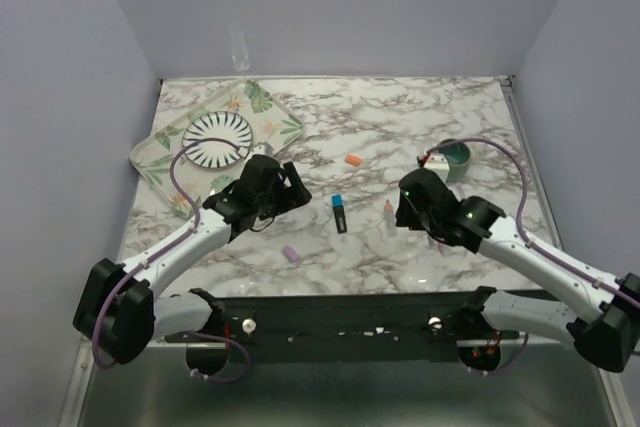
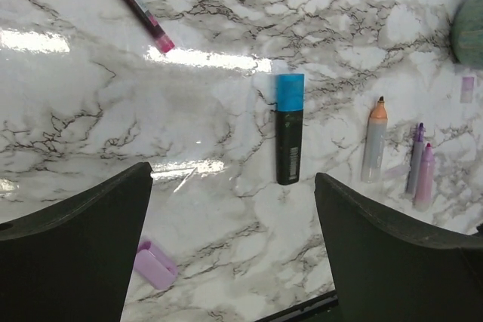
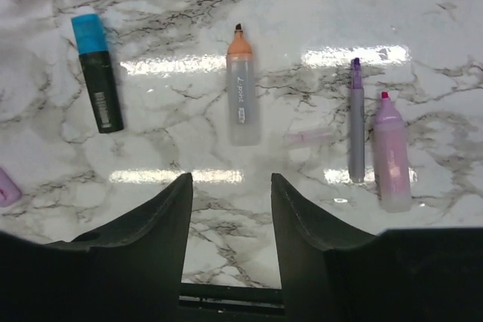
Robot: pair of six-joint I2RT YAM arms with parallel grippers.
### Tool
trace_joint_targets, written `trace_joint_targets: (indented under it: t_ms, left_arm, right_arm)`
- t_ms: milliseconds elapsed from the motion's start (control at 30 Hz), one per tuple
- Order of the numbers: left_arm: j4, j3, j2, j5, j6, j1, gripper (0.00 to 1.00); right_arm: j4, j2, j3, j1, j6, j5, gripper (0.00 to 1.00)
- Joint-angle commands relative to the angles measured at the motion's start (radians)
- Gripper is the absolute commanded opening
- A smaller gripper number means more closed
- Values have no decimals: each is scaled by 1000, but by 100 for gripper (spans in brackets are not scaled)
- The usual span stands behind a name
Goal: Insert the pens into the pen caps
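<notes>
Closest in, ahead of the arm bases, the light purple cap (image 1: 291,254) sits on its own on the marble table (image 1: 400,107). Next up, the left gripper (image 2: 232,186) hangs over the table with its fingers spread wide and nothing in them; a thin red pen (image 2: 136,5) lies near it. The right gripper (image 3: 230,182) is parted too, a bit narrower, also empty.

Between the two lies the black marker (image 1: 340,213) with the blue end. Right by the right gripper is the grey marker (image 3: 243,103), orange tip bare. Beside that are a slim purple-tipped pen (image 3: 355,126) and a pink-purple marker (image 3: 392,160), side by side.

Further back, the orange cap (image 1: 352,160) lies alone. Off to the right is a teal-green mug (image 1: 458,157), and at far left a tray (image 1: 265,112) with a striped plate (image 1: 217,137).
</notes>
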Motion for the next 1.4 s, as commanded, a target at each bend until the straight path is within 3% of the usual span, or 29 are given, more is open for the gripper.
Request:
trace_joint_targets:
  t_ms: [0, 100, 233, 800, 1100, 1200, 1367]
  left_arm:
    - [-22, 38, -29, -12, 105, 10, 99]
    - [-27, 58, -52, 3, 145, 10, 99]
    - [-21, 69, -95, 11, 189, 10, 99]
    - [-18, 72, -124, 15, 209, 10, 99]
    - [-12, 69, -129, 26, 201, 10, 98]
    - [-10, 64, -133, 28, 208, 10, 98]
    - [19, 57, -143, 57, 234, 10, 94]
  right_arm:
    - [179, 199, -10, -71, -118, -192, 51]
    - [252, 342, 16, -105, -138, -272, 51]
    - [246, 473, 65, -112, -145, -262, 50]
    - [264, 525, 24, -166, -165, -205, 54]
    - [298, 634, 62, -209, -197, -266, 52]
    - [324, 657, 57, -215, -200, -291, 47]
    - [326, 645, 65, -215, -214, -300, 10]
